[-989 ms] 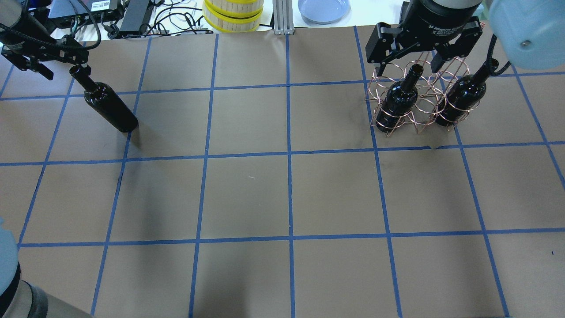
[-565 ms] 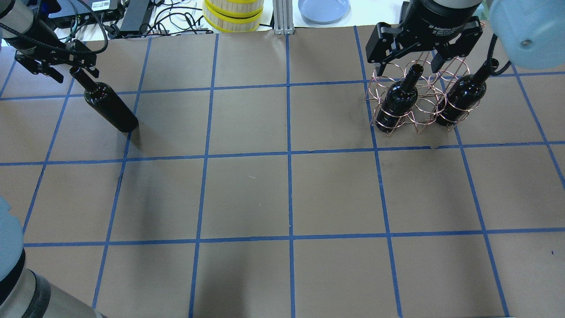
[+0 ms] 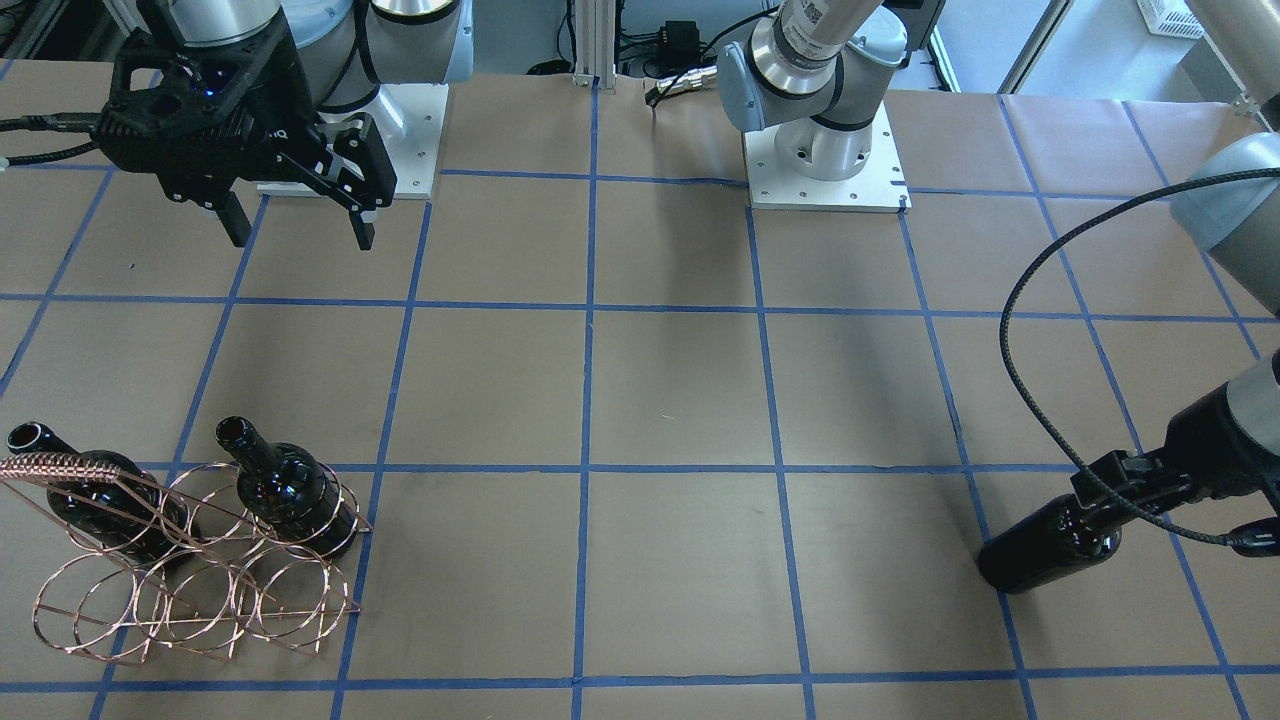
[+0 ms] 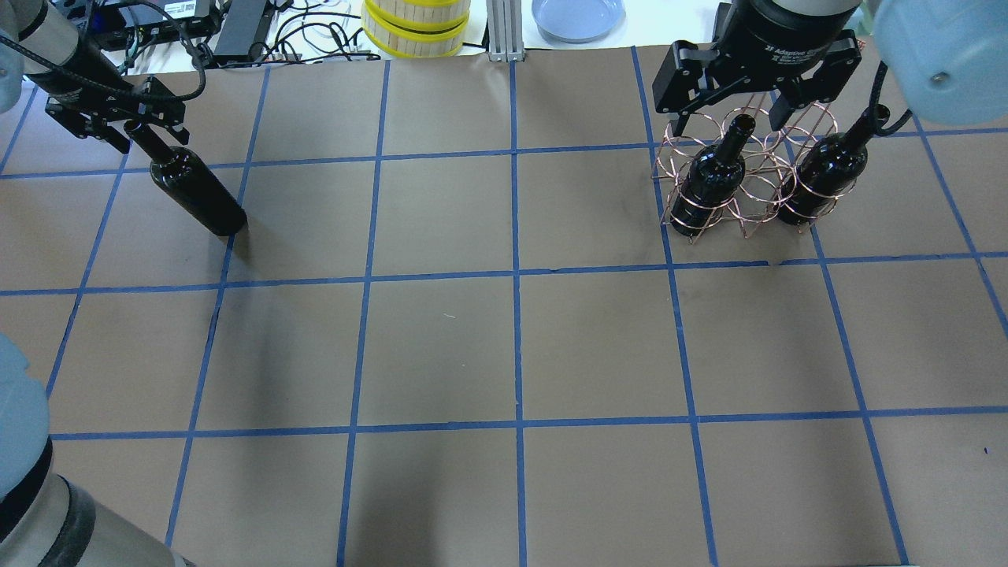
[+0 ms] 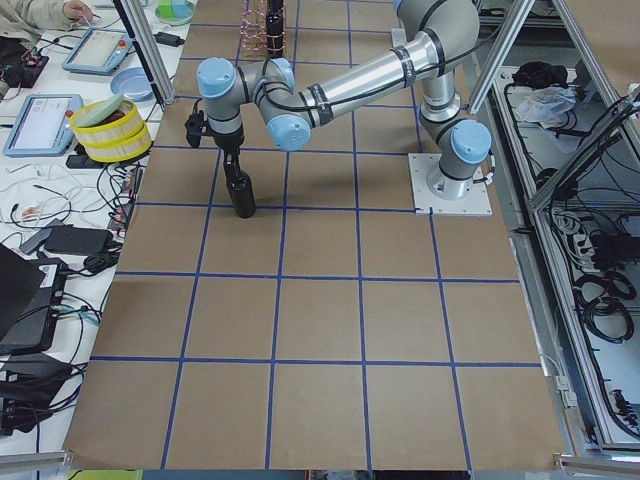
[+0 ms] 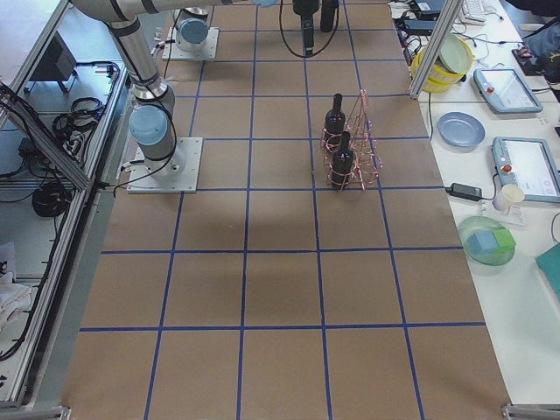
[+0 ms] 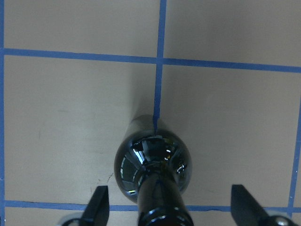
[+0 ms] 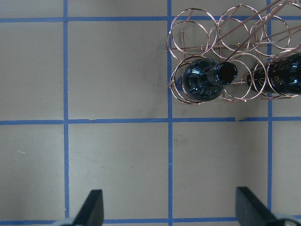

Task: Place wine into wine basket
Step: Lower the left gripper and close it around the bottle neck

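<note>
Left gripper (image 7: 171, 201) has shifted right, spread astride the ungrasped wine (image 4: 197, 193) at ten o'clock; wine basket (image 3: 190, 600) holds two bottles (image 4: 713, 177); right gripper (image 3: 302, 235) agape.

A: What kind of place is this?
B: A robotics laboratory.
A: On what evidence?
B: Two industrial arm bases (image 3: 820, 110) bolted through white plates (image 3: 880, 185) to a table (image 4: 441, 346) papered brown and gridded in blue tape (image 4: 517, 346); aluminium framing (image 4: 504, 31), loose cables (image 4: 307, 31) and teach pendants (image 6: 503, 87) along its edges; a side bench (image 6: 525, 297) crowded with electronics.
</note>
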Robot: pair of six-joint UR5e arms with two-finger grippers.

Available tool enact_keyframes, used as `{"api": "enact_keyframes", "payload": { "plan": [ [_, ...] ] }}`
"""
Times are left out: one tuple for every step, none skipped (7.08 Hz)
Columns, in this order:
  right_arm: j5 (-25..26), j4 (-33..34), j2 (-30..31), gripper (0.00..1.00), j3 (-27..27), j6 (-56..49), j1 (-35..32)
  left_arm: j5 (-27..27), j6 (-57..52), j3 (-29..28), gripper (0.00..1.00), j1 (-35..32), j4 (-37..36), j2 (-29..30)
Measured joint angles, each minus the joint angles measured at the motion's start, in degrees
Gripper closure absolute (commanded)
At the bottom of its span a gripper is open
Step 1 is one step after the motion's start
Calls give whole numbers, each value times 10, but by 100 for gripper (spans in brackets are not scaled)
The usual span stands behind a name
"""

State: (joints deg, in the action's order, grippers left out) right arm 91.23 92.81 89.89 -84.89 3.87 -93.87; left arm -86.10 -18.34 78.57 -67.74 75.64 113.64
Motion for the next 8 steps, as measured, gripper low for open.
{"api": "enact_keyframes", "payload": {
  "plan": [
    [0, 0, 0, 0, 0, 0, 0, -2, -1, 0, 34, 0, 1, 0],
    [0, 0, 0, 0, 0, 0, 0, -2, -1, 1, 43, 0, 1, 0],
    [0, 0, 0, 0, 0, 0, 0, -5, -2, 2, 47, 0, 1, -2],
    [0, 0, 0, 0, -1, 0, 0, -12, -2, 4, 53, 0, 2, -5],
    [0, 0, 0, 0, -1, 0, 0, -18, -1, 6, 68, 0, 4, -7],
    [0, 0, 0, 0, 0, 0, 0, -20, -2, 7, 71, 0, 15, -11],
    [0, 0, 0, 0, 0, 0, 0, -22, -2, 7, 75, 0, 31, -15],
    [0, 0, 0, 0, -1, 0, 0, -22, -3, 7, 78, 0, 39, -17]
  ]
}}
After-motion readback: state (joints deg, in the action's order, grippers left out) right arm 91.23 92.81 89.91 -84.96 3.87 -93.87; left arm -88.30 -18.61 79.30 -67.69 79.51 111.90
